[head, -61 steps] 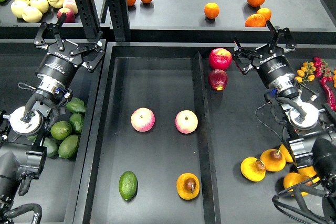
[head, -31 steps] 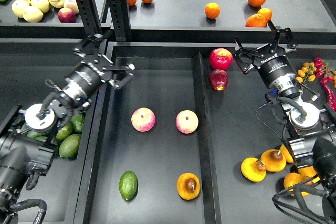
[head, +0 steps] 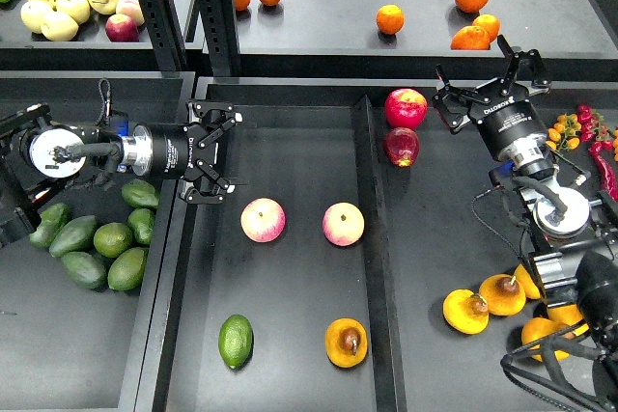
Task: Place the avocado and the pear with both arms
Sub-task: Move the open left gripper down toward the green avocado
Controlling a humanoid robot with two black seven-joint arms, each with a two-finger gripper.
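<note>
A green avocado (head: pixel 235 341) lies in the black tray (head: pixel 377 267) at the front left. A golden pear (head: pixel 346 343) with a brown dimple lies to its right in the tray. My left gripper (head: pixel 232 153) is open and empty. It points right over the tray's left rim, above and left of a pink apple (head: pixel 262 220). My right gripper (head: pixel 473 74) is open and empty at the back right, beside a red apple (head: pixel 406 108), far from the pear.
A second pink apple (head: pixel 343 224) lies mid-tray. A second red apple (head: pixel 401 146) lies right of the tray. Several avocados (head: pixel 106 243) lie at the left and several pears (head: pixel 488 298) at the right. Oranges (head: pixel 389 18) and yellow apples (head: pixel 53 7) sit on the back shelf.
My left arm has swung down and turned. Its gripper went from the upright post at the back left to the tray's left rim, now pointing right. The right arm barely moved.
</note>
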